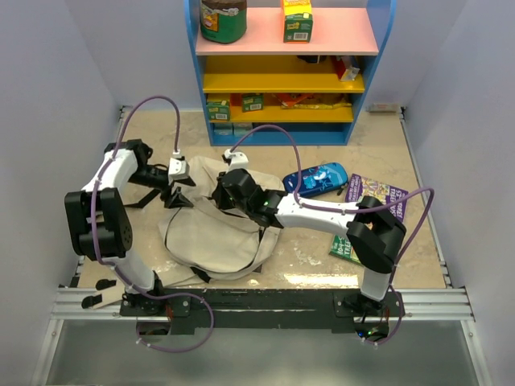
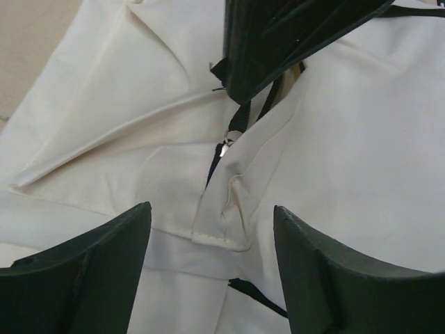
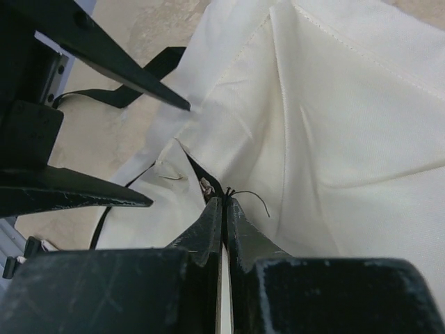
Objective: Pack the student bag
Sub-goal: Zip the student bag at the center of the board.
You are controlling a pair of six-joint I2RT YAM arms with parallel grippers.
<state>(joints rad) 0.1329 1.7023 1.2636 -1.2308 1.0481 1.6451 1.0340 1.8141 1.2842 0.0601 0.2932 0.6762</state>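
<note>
**Both grippers at the bag's zipper line**

Table [image 1: 386, 137]: beige and scuffed, carries everything.

Shelf unit [image 1: 191, 72]: stands at 12 o'clock against the far edge, blue-framed, stocked with packets and a jar.

Student bag [image 1: 217, 241]: lies slumped just left of centre, cream canvas creased into folds, black straps spilling out toward 9 o'clock.

Book [image 1: 374, 197]: lies flat at 3 o'clock from the bag, well apart from it, partly hidden under the right arm.

Pencil case [image 1: 315, 178]: blue, rests at 2 o'clock from the bag, near the book's far corner.

Left gripper [image 2: 211, 212]: hangs over the bag's 11 o'clock corner, fingers spread wide, gripping nothing, a fold of canvas below the gap.

Right gripper [image 3: 224, 205]: reaches in from the 3 o'clock side, fingers pressed almost together, pinching the bag at its zipper line; cloth or zipper tape, cannot tell.

Zipper pull [image 2: 225, 147]: small and metallic, sits at the end of the zipper, just below the right gripper in the left wrist view.
</note>
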